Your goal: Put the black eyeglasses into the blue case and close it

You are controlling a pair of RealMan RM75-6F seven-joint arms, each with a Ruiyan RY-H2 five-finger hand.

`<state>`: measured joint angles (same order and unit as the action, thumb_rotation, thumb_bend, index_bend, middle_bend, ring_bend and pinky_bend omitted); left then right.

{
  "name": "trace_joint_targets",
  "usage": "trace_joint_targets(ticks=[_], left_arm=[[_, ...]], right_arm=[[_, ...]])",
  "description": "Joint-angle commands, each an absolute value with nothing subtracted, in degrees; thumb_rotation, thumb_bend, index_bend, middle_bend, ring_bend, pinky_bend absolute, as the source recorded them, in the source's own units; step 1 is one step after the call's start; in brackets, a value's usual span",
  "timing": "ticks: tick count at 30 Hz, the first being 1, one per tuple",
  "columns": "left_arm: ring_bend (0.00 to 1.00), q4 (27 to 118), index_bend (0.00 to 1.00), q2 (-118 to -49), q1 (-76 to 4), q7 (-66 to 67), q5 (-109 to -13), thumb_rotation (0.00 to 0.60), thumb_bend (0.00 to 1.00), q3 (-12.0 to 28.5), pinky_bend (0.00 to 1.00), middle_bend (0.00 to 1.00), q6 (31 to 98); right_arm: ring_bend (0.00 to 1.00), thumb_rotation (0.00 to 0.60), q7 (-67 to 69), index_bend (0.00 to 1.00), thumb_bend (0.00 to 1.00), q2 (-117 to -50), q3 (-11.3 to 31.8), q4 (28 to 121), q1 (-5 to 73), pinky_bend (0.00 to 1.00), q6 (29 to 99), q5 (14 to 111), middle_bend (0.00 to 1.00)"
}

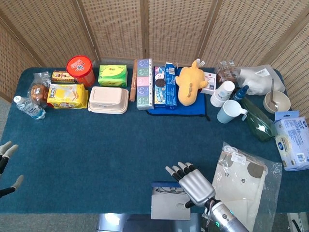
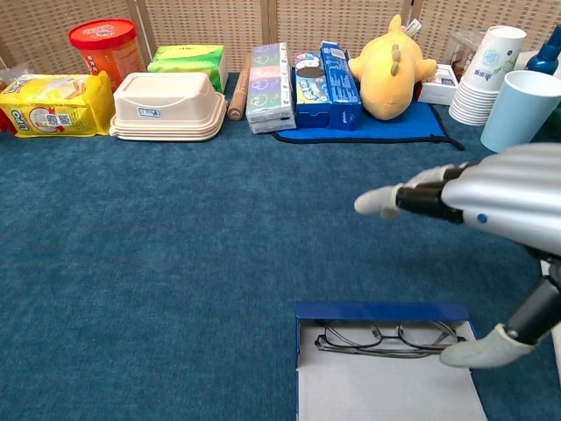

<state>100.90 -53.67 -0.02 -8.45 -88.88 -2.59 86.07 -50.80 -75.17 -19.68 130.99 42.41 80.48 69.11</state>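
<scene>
The blue case [image 2: 379,311] lies open at the table's near edge, its white lid flap [image 2: 386,390] toward me. The black eyeglasses [image 2: 386,338] rest folded inside it along the blue back wall. My right hand [image 2: 491,206] hovers over the case's right side with fingers stretched out to the left and holds nothing; its thumb tip [image 2: 473,353] sits by the glasses' right end. From the head view, the right hand [image 1: 192,184] covers the right part of the case [image 1: 166,203]. My left hand [image 1: 6,166] hangs off the table's left edge, fingers apart and empty.
A clear plastic bag with a white item [image 1: 244,181] lies just right of the case. Along the back stand a yellow plush toy [image 2: 390,66], snack boxes [image 2: 267,74], a beige lunch box [image 2: 168,105], a red can [image 2: 105,44], paper cups [image 2: 486,74] and a light blue mug [image 2: 523,110].
</scene>
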Motion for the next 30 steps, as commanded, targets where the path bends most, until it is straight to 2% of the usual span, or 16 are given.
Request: trace_joint_targets(ticks=[1, 7, 15, 20, 30], left_arm=[[0.0, 100.75, 0.0, -53.48, -0.09, -9.06, -88.83, 0.6, 0.32, -2.39, 0.0, 0.0, 86.17], [0.0, 100.05, 0.0, -52.59, 0.33, -10.48, -89.23, 0.6, 0.32, -2.16, 0.0, 0.0, 87.44], [0.0, 99.27, 0.0, -51.69, 1.1, -12.38, -90.12, 0.6, 0.32, -1.83, 0.0, 0.0, 89.75], [0.0, 98.56, 0.0, -51.74, 1.84, -13.32, -90.44, 0.6, 0.32, -2.15, 0.0, 0.0, 90.63], [0.0, 97.5, 0.0, -51.94, 2.87, -14.71, -90.78, 0.6, 0.32, -2.33, 0.0, 0.0, 92.01]], right_arm=[[0.09, 0.343, -50.51, 0.01, 0.04, -77.77, -24.13, 124.44, 33.88, 0.2, 86.41, 83.04, 0.14], [0.09, 0.396, -50.07, 0.0, 0.04, -80.49, -25.73, 116.22, 27.4, 0.18, 87.88, 92.34, 0.13], [0.05, 0.521, -45.07, 0.0, 0.04, -82.97, -26.23, 105.66, 19.92, 0.15, 90.39, 99.16, 0.1], [0.0, 0.546, -43.34, 0.0, 0.04, -84.05, -25.86, 100.97, 16.47, 0.13, 90.93, 102.99, 0.07], [0.0, 0.554, -40.99, 0.0, 0.04, -84.9, -25.28, 95.92, 11.09, 0.09, 90.35, 107.86, 0.04]])
